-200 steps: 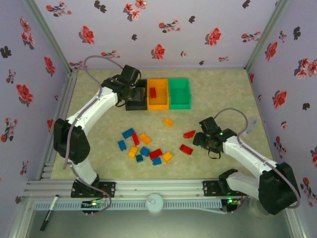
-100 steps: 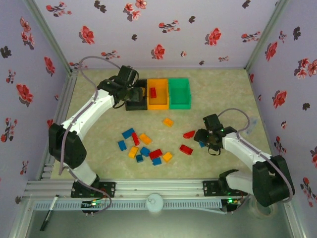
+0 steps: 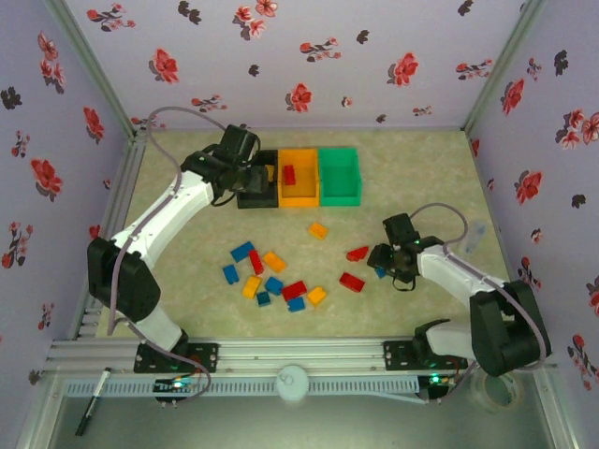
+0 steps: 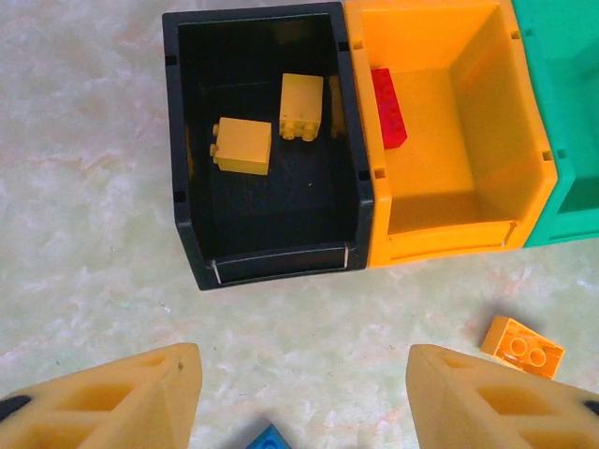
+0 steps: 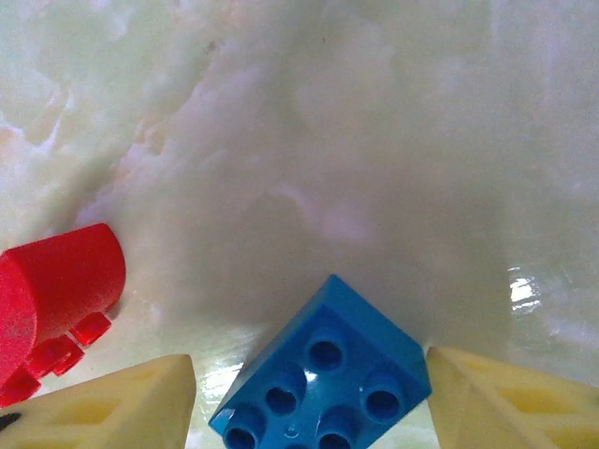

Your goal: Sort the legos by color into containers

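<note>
Three joined bins (image 3: 299, 199) sit at upper centre of the top view. Near the black bin (image 4: 281, 267), the left gripper (image 4: 304, 393) hangs wide apart and empty. At centre right, the right gripper (image 3: 384, 262) straddles a blue lego (image 5: 323, 369) on the table (image 5: 374, 140); whether it pinches yet, I cannot tell. Two yellow legos (image 4: 243, 145) lie in black. Picking blue seems the step. Next: close firmly, lift, carry to the green bin (image 3: 340, 195).

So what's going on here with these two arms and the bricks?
They're sorting legos by colour. The left gripper hangs open near the black bin, which holds two yellow bricks; the orange bin has one red brick. The right gripper is down at the table with a blue brick between its fingers; whether it grips it is unclear.
</note>
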Controlling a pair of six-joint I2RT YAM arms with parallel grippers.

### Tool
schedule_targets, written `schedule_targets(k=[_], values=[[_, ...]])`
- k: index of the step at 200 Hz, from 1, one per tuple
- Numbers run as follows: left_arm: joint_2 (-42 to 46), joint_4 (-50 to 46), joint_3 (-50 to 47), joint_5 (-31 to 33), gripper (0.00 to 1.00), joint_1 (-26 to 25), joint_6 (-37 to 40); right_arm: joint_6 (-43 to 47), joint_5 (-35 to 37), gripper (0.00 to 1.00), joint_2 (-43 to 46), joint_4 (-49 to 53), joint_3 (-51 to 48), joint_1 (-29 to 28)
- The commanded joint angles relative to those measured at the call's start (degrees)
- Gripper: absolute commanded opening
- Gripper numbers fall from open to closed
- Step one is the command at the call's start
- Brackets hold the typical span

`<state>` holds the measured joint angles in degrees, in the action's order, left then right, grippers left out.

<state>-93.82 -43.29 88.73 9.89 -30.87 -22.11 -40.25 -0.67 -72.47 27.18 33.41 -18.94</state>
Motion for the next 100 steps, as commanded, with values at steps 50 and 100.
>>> schedule_targets(k=[50, 100], values=[[2.85, 0.05, -1.28, 0.04, 0.59, -0.37, 1.02, 2.51, 0.05, 0.55, -1.54, 0.61, 1.82, 0.43], [2.93, 0.06, -1.45, 0.04, 0.58, -0.44, 0.94, 4.05, 0.15, 0.48, -2.45, 1.01, 1.81, 0.32]])
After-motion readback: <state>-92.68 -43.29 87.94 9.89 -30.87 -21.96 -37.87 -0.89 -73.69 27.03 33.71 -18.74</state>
